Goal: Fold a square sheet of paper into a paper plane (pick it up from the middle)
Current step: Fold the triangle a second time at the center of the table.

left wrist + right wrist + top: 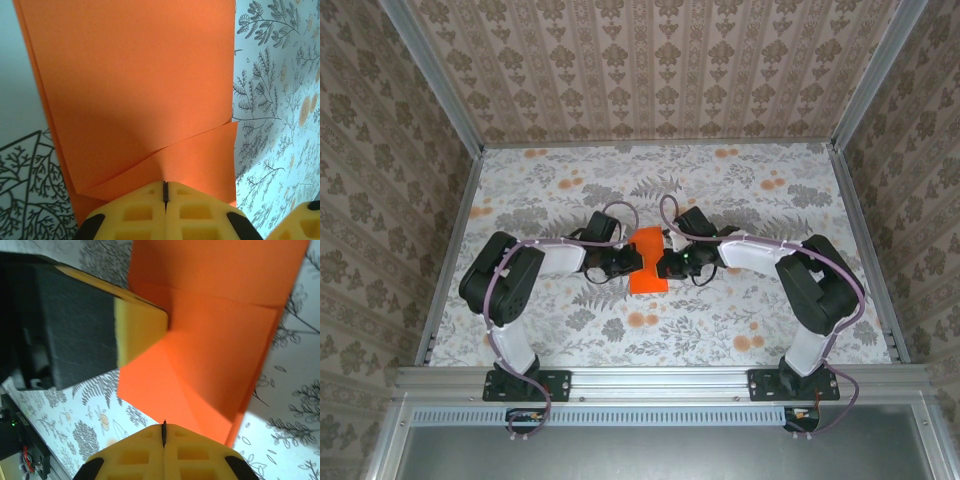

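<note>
- Square sheet of paper (648, 270): vivid orange, partly folded, at the middle of the table (720, 320), between the two grippers.
- Left gripper (628, 262): touches the sheet's left edge. In the left wrist view its yellow fingers (200, 210) are pressed together with only a thin seam between them. The orange paper runs into that seam, so the gripper is clamped on the sheet.
- Right gripper (667, 264): close to the sheet's right edge, opposite the left gripper. In the right wrist view its yellow fingers (195, 450) likewise meet at a thin seam, but the paper passes just beyond the tips, so it is not clamped on the sheet.
- Folds: the left wrist view shows overlapping layers, with one slanting edge running down to the fingertips. The right wrist view shows a flap with straight creases lying over a lower layer.
- Contact seen from the right wrist: a yellow fingertip of the left gripper lies against the sheet's far side.
- Table covering: pale, printed with grey leaves and small pale orange flowers.
- Arms: both bend inward from their bases at the near edge.
</note>
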